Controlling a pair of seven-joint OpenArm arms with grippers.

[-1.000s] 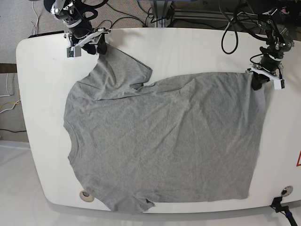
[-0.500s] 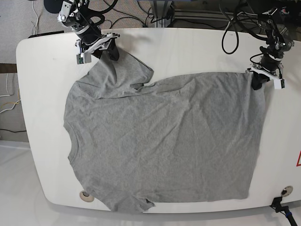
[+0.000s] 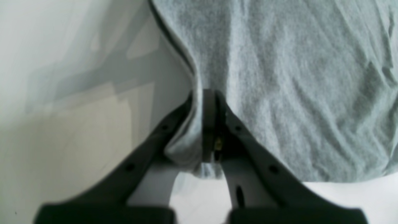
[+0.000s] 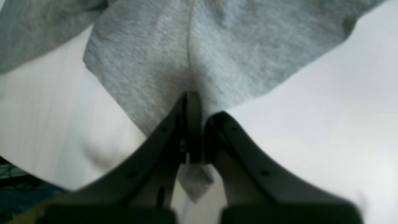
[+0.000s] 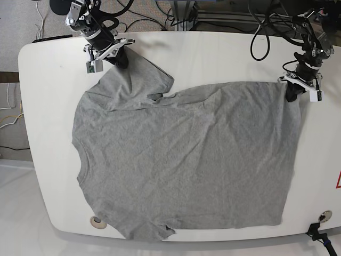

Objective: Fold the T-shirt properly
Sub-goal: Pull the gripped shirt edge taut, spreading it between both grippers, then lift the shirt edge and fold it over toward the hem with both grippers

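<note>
left wrist: left tool [image 3: 205, 124] clamped on T-shirt [image 3: 279, 77] hem corner | right wrist: right tool [image 4: 194, 130] pinching sleeve | base: T-shirt spread mid-frame on tabletop [image 5: 213, 53]; lift both corners evenly, keep cloth taut.

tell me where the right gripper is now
In the base view the right gripper is at the table's far-left corner area, its jaws shut on the grey T-shirt's sleeve.
</note>
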